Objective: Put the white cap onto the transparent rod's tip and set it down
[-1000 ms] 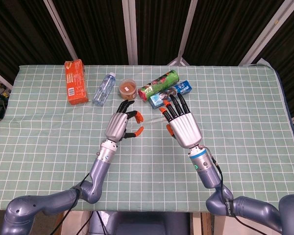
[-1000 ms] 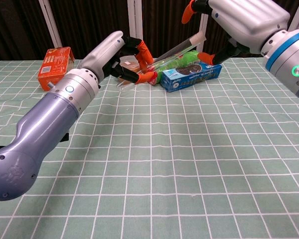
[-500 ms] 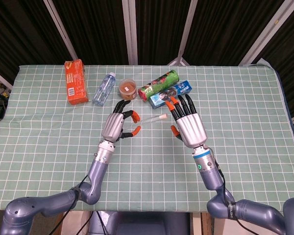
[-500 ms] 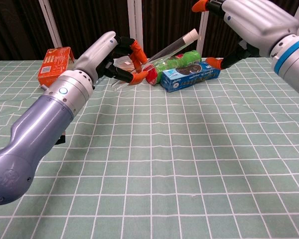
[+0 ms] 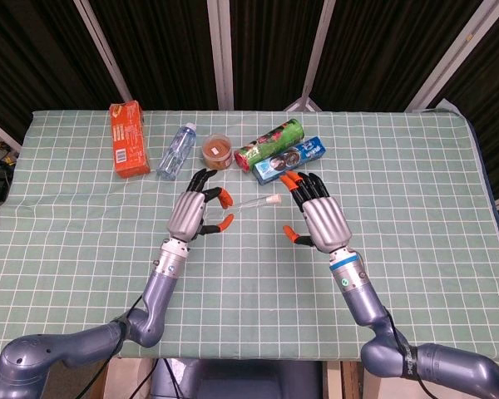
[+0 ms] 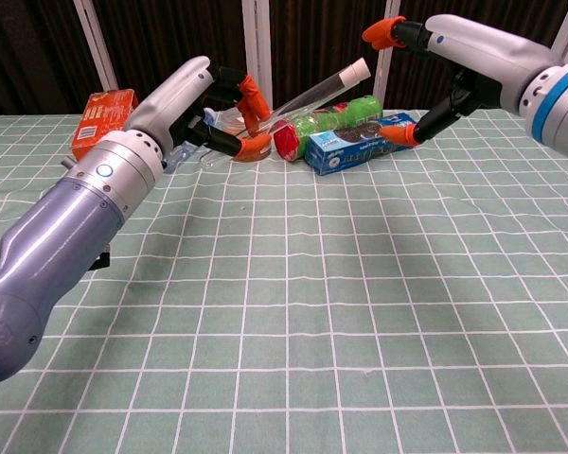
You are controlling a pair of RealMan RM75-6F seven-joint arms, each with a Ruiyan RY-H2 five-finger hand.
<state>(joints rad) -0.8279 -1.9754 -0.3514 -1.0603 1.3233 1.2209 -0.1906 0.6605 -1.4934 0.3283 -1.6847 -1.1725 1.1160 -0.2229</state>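
Overhead, the left hand (image 5: pixel 197 213) pinches the clear rod (image 5: pixel 251 203) at its bare end above the checked tablecloth (image 5: pixel 83 224); the white cap (image 5: pixel 274 199) already sits on the far tip. The right hand (image 5: pixel 316 218) hovers just beside the cap, fingers spread, holding nothing. Risk: the rod looks smooth and slick, so it could roll once set down, maybe into the blue box (image 5: pixel 288 160) or green can (image 5: pixel 269 142).

From the chest, the rod (image 6: pixel 308 97) tilts up to the right, cap (image 6: pixel 359 70) highest. The left hand (image 6: pixel 208 106) grips low, so a loose cap could slip off if lowered carelessly. Right hand (image 6: pixel 426 80) open, orange-tipped fingers apart.
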